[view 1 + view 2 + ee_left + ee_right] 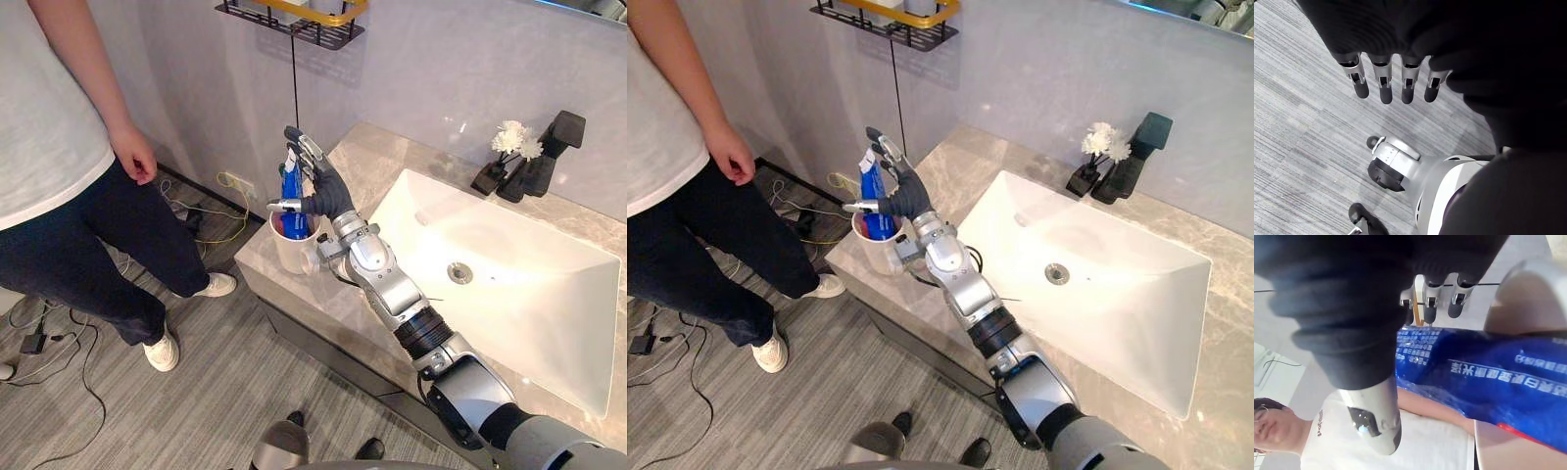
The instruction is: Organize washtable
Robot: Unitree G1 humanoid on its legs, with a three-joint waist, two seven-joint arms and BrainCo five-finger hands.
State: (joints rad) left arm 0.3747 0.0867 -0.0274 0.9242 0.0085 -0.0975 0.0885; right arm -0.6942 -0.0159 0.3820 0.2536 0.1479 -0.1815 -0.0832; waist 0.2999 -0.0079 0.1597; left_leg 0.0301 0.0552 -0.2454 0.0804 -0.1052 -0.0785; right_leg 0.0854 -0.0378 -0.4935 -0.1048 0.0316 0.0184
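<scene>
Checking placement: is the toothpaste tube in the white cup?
Yes, the blue toothpaste tube stands inside the white cup on the counter corner.

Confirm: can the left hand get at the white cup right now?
Probably not cleanly: the left hand hangs open near the floor, while the right hand hovers over the white cup, crowding the blue tube standing in it.

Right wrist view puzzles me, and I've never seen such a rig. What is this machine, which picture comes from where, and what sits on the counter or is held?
It is a humanoid robot. Two pictures look down from its head, and two come from cameras on its wrists. Its right hand is over a white cup at the stone counter corner, fingers straight beside a blue tube standing in the cup. It seems to grip nothing. The left hand hangs open above the floor. A sink, black tap and white flowers are alongside. A person stands nearby.
</scene>
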